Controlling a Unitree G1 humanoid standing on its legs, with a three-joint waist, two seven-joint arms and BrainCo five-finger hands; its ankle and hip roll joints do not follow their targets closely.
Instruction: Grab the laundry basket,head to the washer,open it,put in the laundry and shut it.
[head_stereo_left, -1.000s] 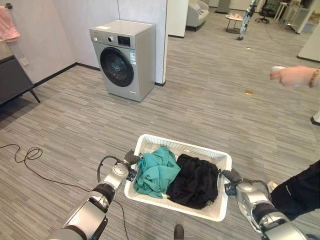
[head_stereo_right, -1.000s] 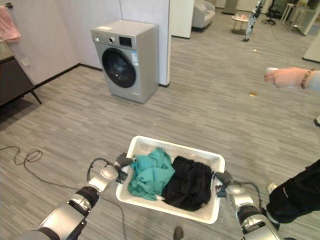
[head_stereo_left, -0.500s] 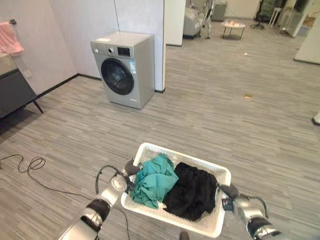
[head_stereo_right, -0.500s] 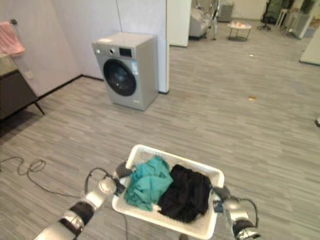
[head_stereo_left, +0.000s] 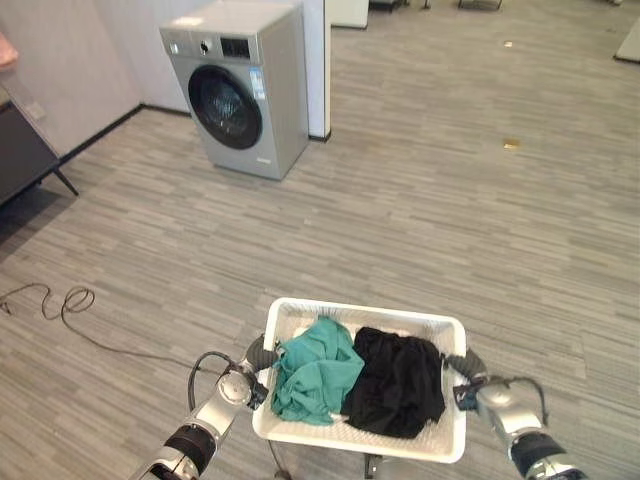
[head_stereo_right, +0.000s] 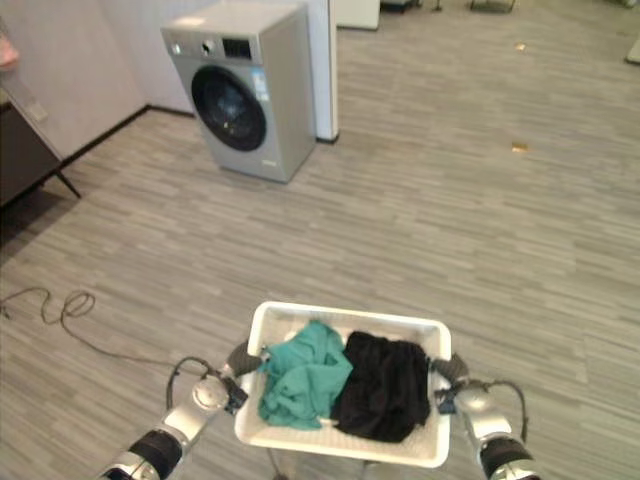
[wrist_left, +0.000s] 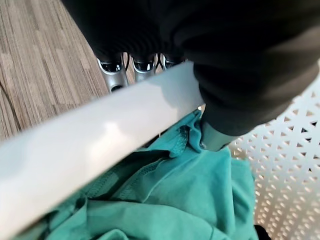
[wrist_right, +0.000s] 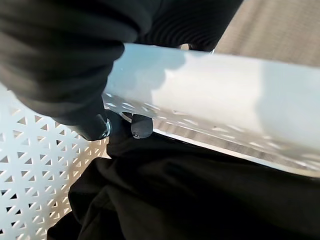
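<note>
A white laundry basket (head_stereo_left: 370, 307) hangs low in front of me, carried between both hands. In it lie a teal cloth (head_stereo_left: 315, 370) on the left and a black cloth (head_stereo_left: 398, 385) on the right. My left hand (head_stereo_left: 247, 372) is shut on the basket's left rim (wrist_left: 100, 145), fingers (wrist_left: 112, 67) curled under it and thumb (wrist_left: 215, 135) inside by the teal cloth (wrist_left: 190, 200). On the right rim (wrist_right: 225, 85) my right hand (head_stereo_left: 478, 388) is shut the same way, beside the black cloth (wrist_right: 200, 195). The grey washer (head_stereo_left: 235, 85) stands ahead to the left, round door closed.
A white wall end (head_stereo_left: 318, 60) stands right behind the washer. A dark cabinet (head_stereo_left: 20, 160) on slanted legs sits at the far left. A small yellowish scrap (head_stereo_left: 513, 145) lies on the grey plank floor (head_stereo_left: 420, 220) far to the right.
The camera has moved forward and tipped down, so the washer looks closer. A person's hand at the right edge has left the view. Both hands keep their hold on the basket.
</note>
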